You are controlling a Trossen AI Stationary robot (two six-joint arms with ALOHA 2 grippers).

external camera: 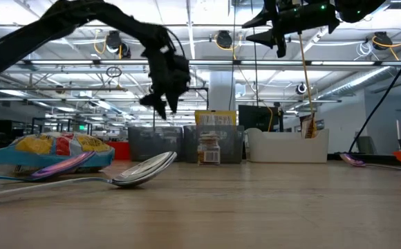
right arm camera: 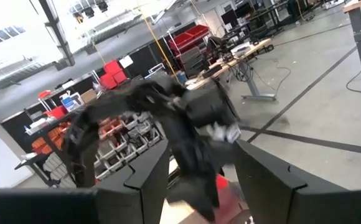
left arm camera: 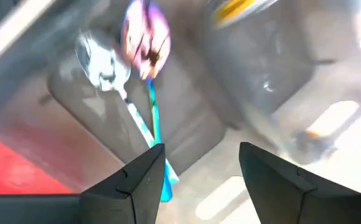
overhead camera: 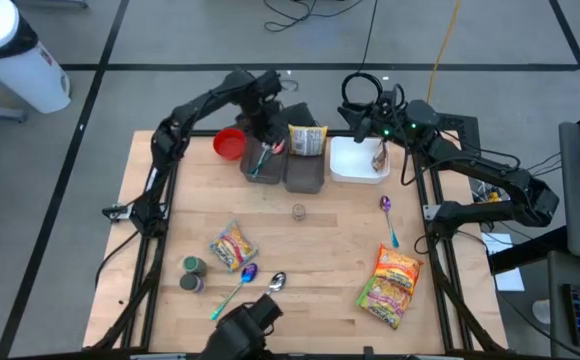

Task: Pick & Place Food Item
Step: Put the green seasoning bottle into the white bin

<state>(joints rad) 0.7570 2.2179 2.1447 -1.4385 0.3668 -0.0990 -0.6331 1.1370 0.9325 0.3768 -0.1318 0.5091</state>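
Crinkly foil snack bag on worktop: light, soft, slippery; pinch an edge seam. Left hand open, empty; right hand open.

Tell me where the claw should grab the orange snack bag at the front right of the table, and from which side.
Judging by its pose, come straight down on the orange snack bag. It lies flat and slanted on the table, so pinch across its narrower width near the middle, with the claw turned to match the slant.
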